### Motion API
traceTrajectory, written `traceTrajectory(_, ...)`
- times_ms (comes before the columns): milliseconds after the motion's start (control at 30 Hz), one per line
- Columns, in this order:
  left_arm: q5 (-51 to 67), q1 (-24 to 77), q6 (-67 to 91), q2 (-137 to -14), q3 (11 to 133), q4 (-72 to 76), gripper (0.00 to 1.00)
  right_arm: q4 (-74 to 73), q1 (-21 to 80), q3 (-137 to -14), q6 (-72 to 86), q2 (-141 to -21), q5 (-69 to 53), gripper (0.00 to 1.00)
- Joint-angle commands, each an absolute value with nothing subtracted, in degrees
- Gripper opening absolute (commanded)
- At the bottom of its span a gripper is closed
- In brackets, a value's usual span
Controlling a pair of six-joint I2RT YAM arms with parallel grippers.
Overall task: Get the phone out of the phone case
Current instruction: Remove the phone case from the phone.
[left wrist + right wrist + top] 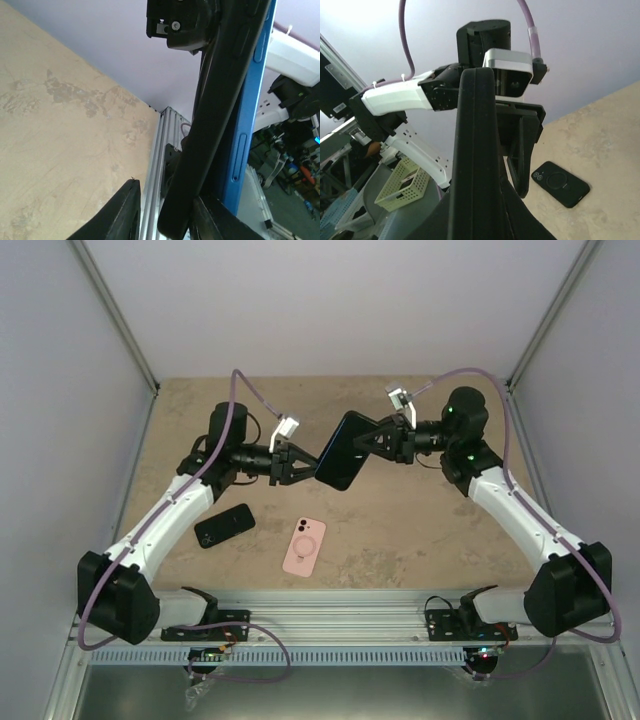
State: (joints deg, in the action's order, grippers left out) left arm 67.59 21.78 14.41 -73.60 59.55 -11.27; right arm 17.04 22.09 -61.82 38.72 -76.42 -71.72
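A blue phone (pixel 345 445) in a black case is held in the air above the table between both arms. In the left wrist view the black case (pixel 215 125) runs beside the phone's blue edge (pixel 246 125) and stands a little off it at the near end. My right gripper (pixel 375 440) is shut on the cased phone's upper end, and the case's edge (pixel 476 150) runs up between its fingers (pixel 520 220). My left gripper (pixel 300 462) is open at the lower end: one finger (pixel 122 215) is apart from the case and the other (pixel 215 222) touches it.
A black cased phone (pixel 224 526) and a pink one (pixel 304 546) lie camera side up on the tan table (pixel 420 530) near the front. The black one also shows in the right wrist view (pixel 561 184). An aluminium rail (pixel 330 625) runs along the near edge.
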Motion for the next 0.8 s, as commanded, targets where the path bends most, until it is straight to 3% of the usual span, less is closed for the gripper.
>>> traceTrajectory(0, 60.2, 24.2, 9.3, -75.0, 65.9, -12.3, 0.28, 4.7, 28.2, -62.6, 29.9, -75.4, -84.9, 0.01)
traceTrajectory(500, 63.7, 29.3, 5.3, -76.9, 71.8, -15.9, 0.31, 3.0, 31.4, -60.4, 28.3, -77.3, -83.9, 0.00)
traceTrajectory(767, 65.7, 30.0, 10.6, -76.5, 69.5, -10.8, 0.19, 2.6, 32.4, -62.2, 28.4, -79.8, -83.2, 0.01)
